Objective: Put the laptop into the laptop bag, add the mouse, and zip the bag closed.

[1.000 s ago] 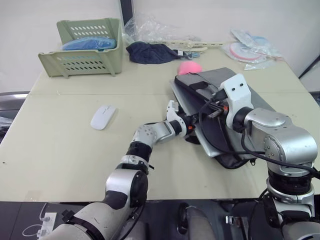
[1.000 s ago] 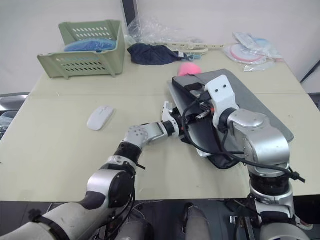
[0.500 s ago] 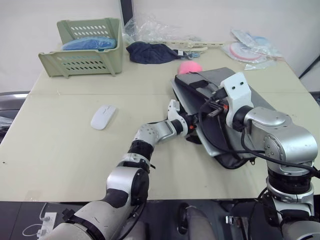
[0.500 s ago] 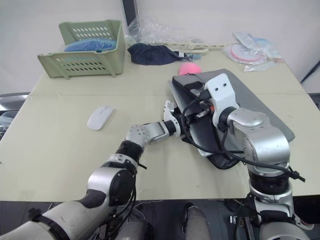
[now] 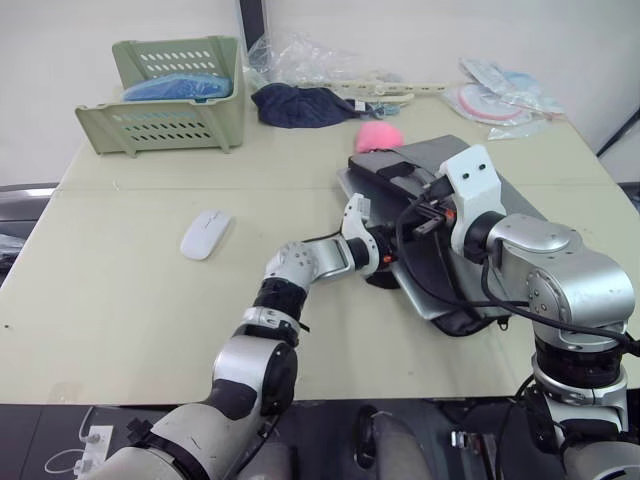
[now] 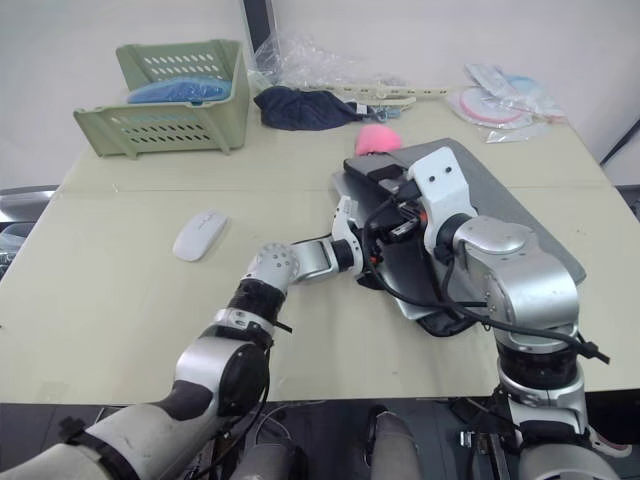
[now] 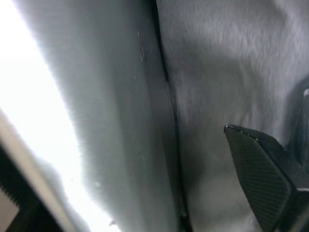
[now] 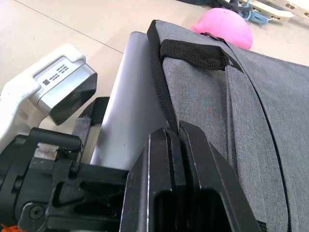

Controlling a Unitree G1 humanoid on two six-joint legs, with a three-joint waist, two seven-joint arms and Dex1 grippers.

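The grey laptop bag point(image 5: 428, 155) lies at the table's right centre, its open side facing left. The silver laptop point(image 8: 126, 104) sits partly inside it, with a strip still showing along that open side. My right gripper point(image 8: 177, 129) is shut on the bag's black-edged upper flap point(image 8: 159, 77). My left gripper point(image 5: 378, 256) is at the bag's mouth, open, with one finger point(image 7: 263, 176) against the grey fabric beside the laptop's edge. The white mouse point(image 5: 206, 234) lies alone on the table to the left, well apart from both grippers.
A pink pompom point(image 5: 381, 134) rests at the bag's far corner. A green basket point(image 5: 165, 95) stands at the back left, a dark blue cloth point(image 5: 300, 104) and clear plastic bags point(image 5: 500, 95) along the back edge. Bare tabletop point(image 5: 130, 300) spreads around the mouse.
My left gripper has gone from nearly shut to open at the bag's mouth, and its wrist has lifted slightly. The right gripper has kept its hold on the flap.
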